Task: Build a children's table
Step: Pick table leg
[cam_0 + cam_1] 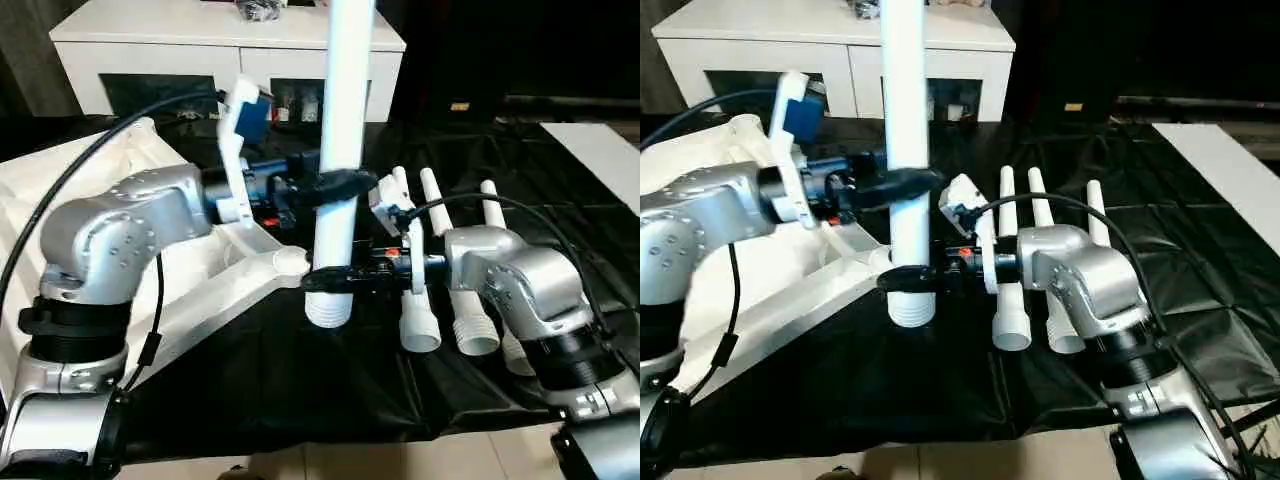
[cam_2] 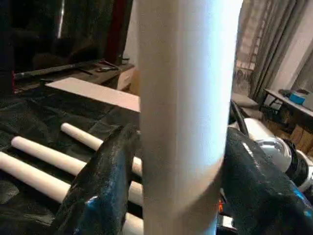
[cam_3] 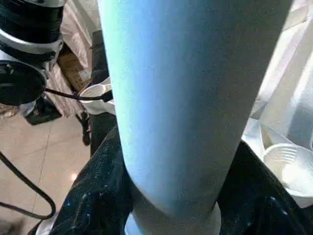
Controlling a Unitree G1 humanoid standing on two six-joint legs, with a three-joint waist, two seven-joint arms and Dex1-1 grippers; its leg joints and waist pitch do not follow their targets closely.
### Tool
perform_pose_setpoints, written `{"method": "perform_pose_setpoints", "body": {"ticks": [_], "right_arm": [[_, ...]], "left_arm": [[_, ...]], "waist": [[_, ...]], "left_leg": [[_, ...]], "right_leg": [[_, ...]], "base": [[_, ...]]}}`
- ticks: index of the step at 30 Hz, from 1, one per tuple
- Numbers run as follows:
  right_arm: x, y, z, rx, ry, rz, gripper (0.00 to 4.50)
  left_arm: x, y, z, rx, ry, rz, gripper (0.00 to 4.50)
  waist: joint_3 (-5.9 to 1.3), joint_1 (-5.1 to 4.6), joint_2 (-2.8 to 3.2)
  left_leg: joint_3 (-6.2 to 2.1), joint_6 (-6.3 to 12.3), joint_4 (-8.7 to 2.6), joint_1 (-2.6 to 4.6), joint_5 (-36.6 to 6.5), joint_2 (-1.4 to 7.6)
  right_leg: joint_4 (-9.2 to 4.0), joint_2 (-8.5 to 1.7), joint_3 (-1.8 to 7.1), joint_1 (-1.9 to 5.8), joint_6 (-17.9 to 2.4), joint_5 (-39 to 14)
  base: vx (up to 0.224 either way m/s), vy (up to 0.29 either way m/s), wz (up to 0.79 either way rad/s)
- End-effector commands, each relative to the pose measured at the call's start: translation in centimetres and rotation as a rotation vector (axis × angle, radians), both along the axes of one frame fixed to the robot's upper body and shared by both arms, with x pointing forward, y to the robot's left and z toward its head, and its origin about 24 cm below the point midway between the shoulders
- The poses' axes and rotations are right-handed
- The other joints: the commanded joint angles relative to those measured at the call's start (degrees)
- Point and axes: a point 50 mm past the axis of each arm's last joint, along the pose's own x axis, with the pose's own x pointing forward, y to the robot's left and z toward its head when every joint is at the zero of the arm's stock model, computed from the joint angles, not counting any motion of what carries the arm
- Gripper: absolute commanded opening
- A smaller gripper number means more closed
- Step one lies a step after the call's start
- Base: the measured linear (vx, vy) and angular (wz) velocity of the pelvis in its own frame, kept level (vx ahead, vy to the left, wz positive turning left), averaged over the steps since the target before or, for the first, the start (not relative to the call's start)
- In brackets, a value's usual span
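Black sheeting (image 1: pixel 300 390) is spread over the work surface before a white cabinet (image 1: pixel 180 45). At the robot's left the inverted table top (image 1: pixel 110 200) is seen, white and ribbed, a corner socket (image 1: pixel 290 262) beside the upright leg (image 1: pixel 345 100). That long round white leg, threaded at its lower end, is clasped high by the left gripper (image 1: pixel 340 186) and low by the right gripper (image 1: pixel 335 277). It is judged that the thread should be kept plumb and carried over the socket before being seated. Three spare legs (image 1: pixel 432 260) are laid on the sheeting.
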Motion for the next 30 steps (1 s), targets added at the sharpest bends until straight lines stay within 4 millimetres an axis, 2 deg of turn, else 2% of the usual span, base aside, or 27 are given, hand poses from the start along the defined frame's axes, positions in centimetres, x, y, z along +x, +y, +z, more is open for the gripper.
{"method": "perform_pose_setpoints", "body": {"ticks": [1,2,3,5,8,10,11,12,13,16,17,18,20,22,23,24,26,27,28,30], "right_arm": [[0.1,-0.5,0.7,0.021,-0.023,-0.026,1.9],[0.1,-0.6,0.7,0.024,-0.024,-0.037,1.9],[0.2,-0.7,0.7,0.027,-0.025,-0.049,1.9],[0.2,-0.8,0.8,0.029,-0.026,-0.058,1.9],[0.3,-1.2,1.0,0.036,-0.035,-0.086,1.9],[0.4,-1.5,1.1,0.038,-0.047,-0.111,1.9],[0.9,-2.1,1.2,0.038,-0.071,-0.184,1.9],[0.9,-2.1,1.2,0.038,-0.071,-0.184,1.9],[1.2,-2.5,1.3,0.03,-0.095,-0.241,1.9],[2.1,-3.7,0.7,-0.012,-0.151,-0.438,1.9],[2.2,-3.7,0.6,-0.013,-0.152,-0.456,1.9],[2.2,-3.8,0.1,-0.017,-0.176,-0.537,1.9],[2.3,-3.7,-0.4,-0.001,-0.226,-0.653,1.9],[2.2,-3.6,-0.5,0.013,-0.244,-0.692,1.9],[2.2,-3.7,-0.7,-0.001,-0.269,-0.737,1.9],[2.2,-3.7,-0.9,-0.014,-0.286,-0.767,1.9],[1.5,-3.7,-1.8,-0.041,-0.288,-0.806,1.9],[1.1,-3.6,-2.4,-0.04,-0.279,-0.834,1.9],[0.8,-3.5,-2.8,-0.038,-0.275,-0.857,1.9],[0.6,-3.4,-3.1,-0.024,-0.267,-0.881,1.9]], "left_arm": [[-0.2,0.1,0.4,-0.006,-0.002,-0.022,3.05],[-0.3,0.2,0.4,-0.011,0.004,-0.031,3.24],[-0.3,0.3,0.3,-0.017,0.01,-0.034,3.34],[-0.4,0.4,0.3,-0.021,0.012,-0.037,3.39],[-0.1,1.0,0.3,-0.017,-0.005,0.001,3.68],[0.5,1.5,0.3,-0.018,-0.019,0.065,3.82],[1.6,2.9,0.0,-0.011,-0.033,0.219,3.89],[1.6,2.9,0.0,-0.011,-0.033,0.219,3.89],[2.3,3.9,-0.3,-0.002,-0.035,0.324,3.89],[3.5,7.3,-3.2,0.136,-0.035,0.697,3.95],[3.4,7.6,-3.6,0.158,-0.036,0.734,3.95],[3.0,8.0,-5.7,0.227,-0.011,0.83,3.95],[1.9,7.7,-7.8,0.278,-0.008,0.909,3.95],[1.5,7.4,-8.2,0.287,-0.027,0.935,3.95],[1.2,7.2,-8.4,0.299,-0.035,0.97,3.95],[1.0,7.1,-8.6,0.307,-0.039,0.996,3.95],[0.3,7.0,-8.6,0.26,-0.092,1.084,3.95],[-0.2,7.2,-9.0,0.255,-0.119,1.133,3.95],[-0.6,7.4,-9.3,0.255,-0.139,1.169,3.95],[-0.9,7.7,-9.6,0.274,-0.16,1.217,3.95]], "waist": [[-4.58,0.14,1.55],[-4.54,0.05,1.4],[-4.5,0.08,1.79],[-4.45,0.02,1.65],[-4.43,0.0,1.96],[-4.41,-0.05,1.97],[-4.43,-0.05,1.96],[-4.45,-0.07,1.96],[-4.54,-0.07,1.85],[-4.58,-0.17,1.95],[-4.71,-0.1,2.04],[-4.77,-0.23,2.1],[-4.72,-0.46,2.08],[-4.98,-0.36,2.09],[-5.42,-0.07,2.36],[-5.4,0.17,2.59],[-4.7,0.24,2.68],[-4.5,0.35,2.83],[-4.32,-0.03,2.51],[-4.31,-0.43,2.58]], "left_leg": [[-0.33,-3.94,-3.6,1.36,-9.4,0.65],[-0.28,-3.83,-3.63,1.38,-9.7,0.63],[-0.29,-3.88,-3.63,1.43,-10.2,0.64],[-0.24,-3.82,-3.66,1.46,-10.8,0.67],[-0.29,-3.81,-3.69,1.43,-11.0,0.68],[-0.28,-3.76,-3.7,1.43,-11.1,0.68],[-0.29,-3.65,-3.68,1.38,-10.7,0.68],[-0.29,-3.72,-3.63,1.37,-10.5,0.61],[-0.28,-3.63,-3.62,1.37,-10.3,0.59],[-0.4,-4.19,-3.69,1.23,-9.4,0.76],[-0.5,-4.3,-3.69,1.19,-9.0,0.84],[-0.52,-4.29,-3.71,1.2,-8.7,0.8],[-0.43,-4.43,-3.77,1.12,-8.7,0.91],[-0.43,-3.89,-3.65,1.07,-8.0,1.08],[-0.43,-3.54,-3.33,1.17,-6.3,1.06],[-0.37,-3.17,-3.16,1.2,-5.6,1.02],[-0.36,-3.36,-3.56,0.95,-8.7,1.01],[-0.54,-3.53,-3.76,0.91,-11.1,1.16],[-0.57,-3.53,-4.07,0.78,-13.0,1.07],[-0.6,-3.64,-4.22,0.97,-15.7,0.94]], "right_leg": [[-3.45,-2.92,1.23,2.65,-14.0,2.8],[-3.52,-2.83,1.19,2.63,-14.1,2.6],[-3.58,-2.88,1.22,2.54,-14.1,1.6],[-3.72,-2.9,1.27,2.57,-14.0,0.5],[-3.8,-2.93,1.29,2.54,-13.6,-0.8],[-3.97,-2.89,1.32,2.52,-13.3,-1.2],[-4.01,-2.9,1.35,2.56,-13.1,-0.9],[-4.01,-2.87,1.35,2.6,-12.6,-0.9],[-3.96,-2.87,1.36,2.66,-12.4,-0.9],[-3.96,-2.9,1.34,2.6,-10.7,-0.3],[-3.84,-3.03,1.32,2.68,-10.4,0.0],[-3.85,-2.95,1.26,2.65,-10.0,0.4],[-3.86,-3.01,1.22,2.34,-10.1,0.8],[-3.76,-3.1,1.21,2.34,-10.8,2.6],[-3.45,-2.91,1.22,2.28,-10.9,5.1],[-3.35,-2.66,1.16,1.93,-11.2,7.0],[-3.88,-2.64,1.14,1.82,-11.0,4.1],[-4.28,-2.88,1.2,1.92,-10.2,1.1],[-4.62,-2.88,1.22,2.02,-9.1,-1.9],[-5.03,-2.9,1.36,1.73,-7.7,-6.8]], "base": [[0.0,0.0,0.0],[0.0,0.0,0.0],[0.0,0.0,0.0],[0.0,0.0,0.0],[0.0,0.0,0.0],[0.0,0.0,0.0],[0.0,0.0,0.0],[0.0,0.0,0.0],[0.0,0.0,0.0],[0.0,0.0,0.0],[0.0,0.0,0.0],[0.0,0.0,0.0],[0.0,0.0,0.0],[0.0,0.0,0.0],[0.0,0.0,0.0],[0.0,0.0,0.0],[0.0,0.0,0.0],[0.0,0.0,0.0],[0.0,0.0,0.0],[0.0,0.0,0.0]]}}
